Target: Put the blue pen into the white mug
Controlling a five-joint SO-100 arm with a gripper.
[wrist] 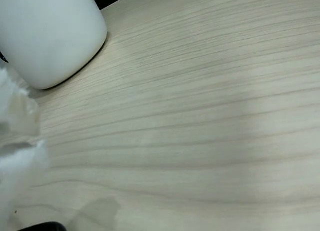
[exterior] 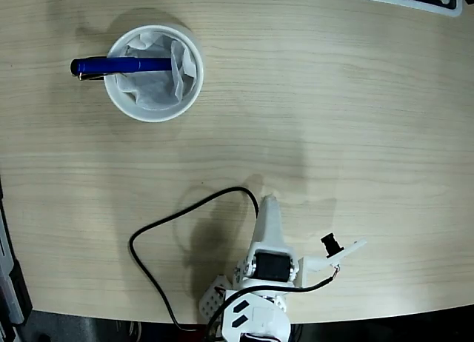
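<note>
The wooden table (exterior: pixel 318 98) filled the fixed view, and the arm (exterior: pixel 268 260) sat folded at six o'clock, well apart from everything else. The white mug (exterior: pixel 153 73) stood at about eleven o'clock from the arm, lined with crumpled paper (exterior: pixel 152 83). It looked rigid and steady enough to need no holding. The blue pen (exterior: pixel 118 66) lay across the mug's nine o'clock rim, its front end inside on the paper and its clipped tail jutting out over the table. By the look of it the task was essentially done.

The pen appeared light, stiff and glossy, so probably slippery. The mid-barrel would be the place to grip, clear of the clip. The gripper (exterior: pixel 266 203) pointed toward twelve o'clock. Whether its fingers were apart or together I could not tell.
</note>
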